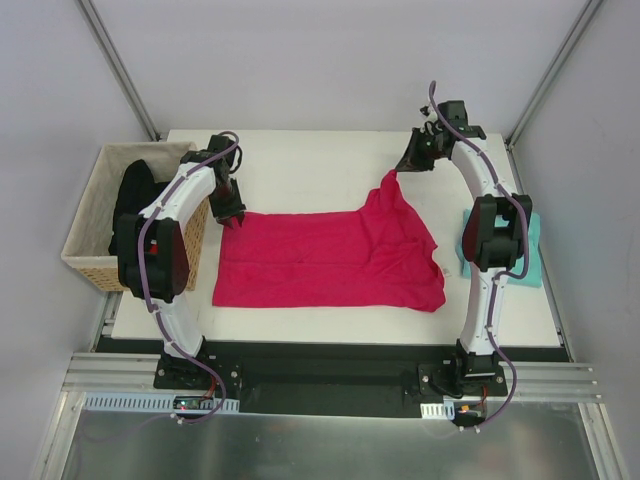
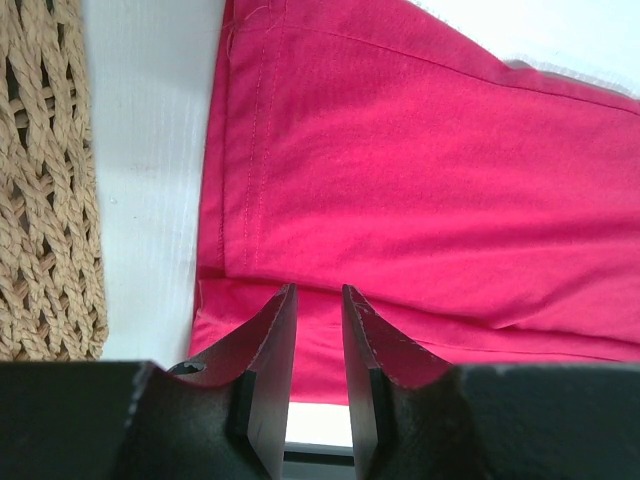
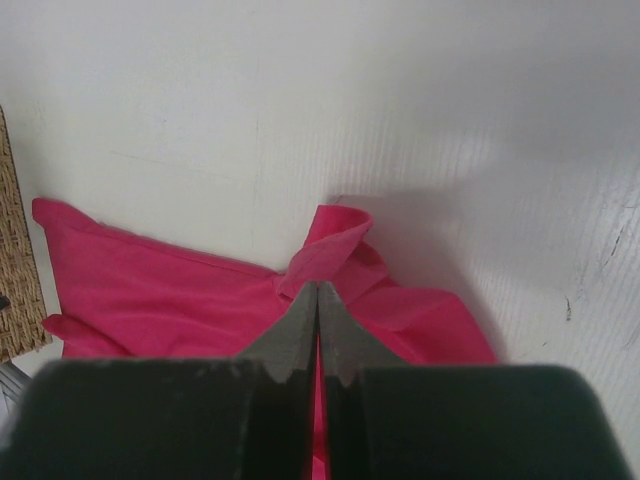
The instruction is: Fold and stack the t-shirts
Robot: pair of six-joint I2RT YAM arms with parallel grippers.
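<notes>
Pink t-shirt spread flat on desk, far right corner lifted in right pincer, clenched on it. Left pincer at far left corner, jaws slightly apart, can't tell if gripping. Teal t-shirt sits under right arm. Fold step, I reckon; next I'd need both corners carried evenly toward near hem.

A pink shirt is seen filling most of the view, laid on the white surface. A double-stitched hem is shown running down its left edge, with a folded layer under it. A woven basket is seen at the far left, apart from the cloth. The tool is positioned over the shirt's left side, its dark fingers parted by a narrow gap.
</notes>
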